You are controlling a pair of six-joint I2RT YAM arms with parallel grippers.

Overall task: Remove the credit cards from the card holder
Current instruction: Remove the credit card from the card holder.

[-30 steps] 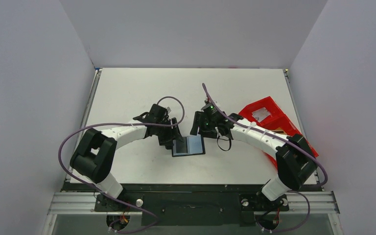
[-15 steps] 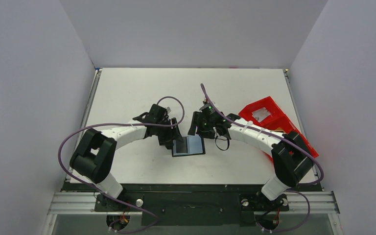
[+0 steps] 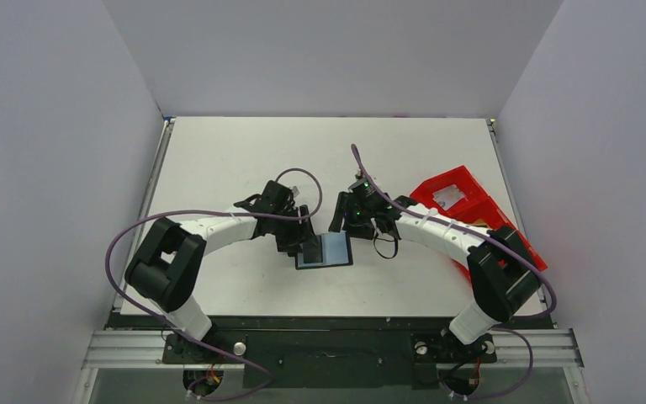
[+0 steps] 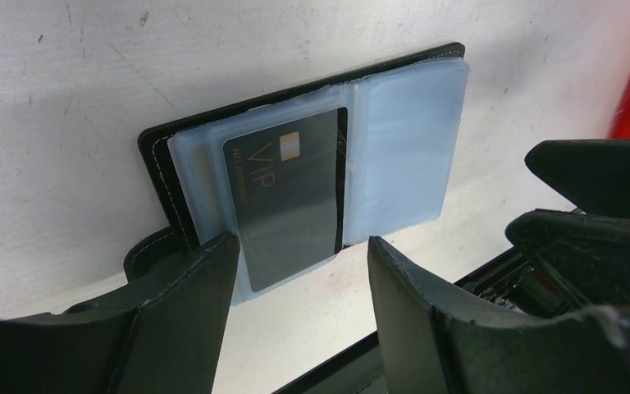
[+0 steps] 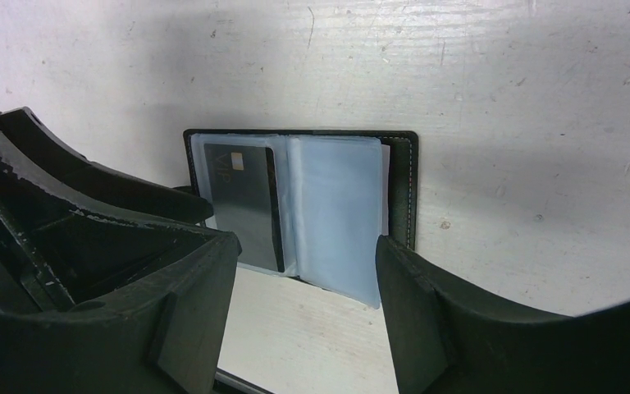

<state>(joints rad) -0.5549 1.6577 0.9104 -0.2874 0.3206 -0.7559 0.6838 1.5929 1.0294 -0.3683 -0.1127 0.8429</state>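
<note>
A white table (image 3: 219, 151) is seen, evenly lit, its surface faintly scratched. It is enclosed by plain pale walls behind it (image 3: 328, 50), left of it (image 3: 42, 185) and right of it (image 3: 606, 185). A metal rail (image 3: 135, 347) is fixed along its near edge.

The card holder (image 3: 325, 251) lies open on the worktop (image 3: 244, 160), just below the centre of the overhead frame. A card (image 4: 291, 197) sits in its left half. The left end effector (image 3: 301, 242) is at the holder's left edge, and the right end effector (image 3: 342, 223) is just above its upper right corner. A tray (image 3: 463, 202) lies well apart, at the right edge of the worktop.
</note>
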